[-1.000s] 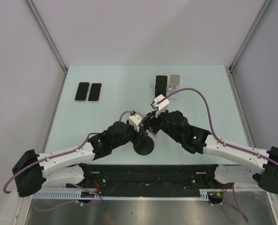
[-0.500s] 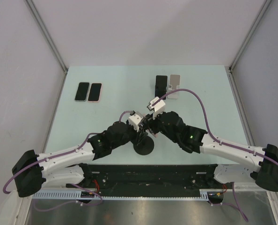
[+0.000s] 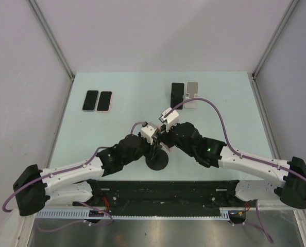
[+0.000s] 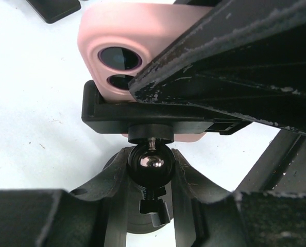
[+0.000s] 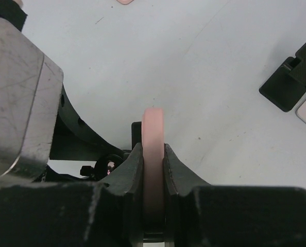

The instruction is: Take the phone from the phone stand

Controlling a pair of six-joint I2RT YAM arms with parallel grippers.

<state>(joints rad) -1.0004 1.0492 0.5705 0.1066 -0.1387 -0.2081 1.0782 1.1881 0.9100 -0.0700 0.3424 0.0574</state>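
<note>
The phone (image 4: pixel 123 43), in a pink case with two camera lenses, sits in the black cradle (image 4: pixel 117 110) of the phone stand. My left gripper (image 4: pixel 151 172) is shut on the stand's shiny ball joint (image 4: pixel 151 162) just under the cradle. In the right wrist view the phone (image 5: pixel 153 131) shows edge-on, and my right gripper (image 5: pixel 153 167) is shut on it with both pads flat against its faces. From above, the two grippers meet over the stand's round black base (image 3: pixel 158 162), and the phone is partly hidden beneath them.
Two phones (image 3: pixel 90 100) (image 3: pixel 104 101) lie side by side at the back left. A black stand (image 3: pixel 177 92) and a light grey flat piece (image 3: pixel 192 91) sit at the back right. The black stand's corner (image 5: pixel 292 77) shows right of my right gripper.
My right gripper has shifted a little left toward the stand and closed its fingers onto the phone. The left arm has stayed still on the ball joint.
</note>
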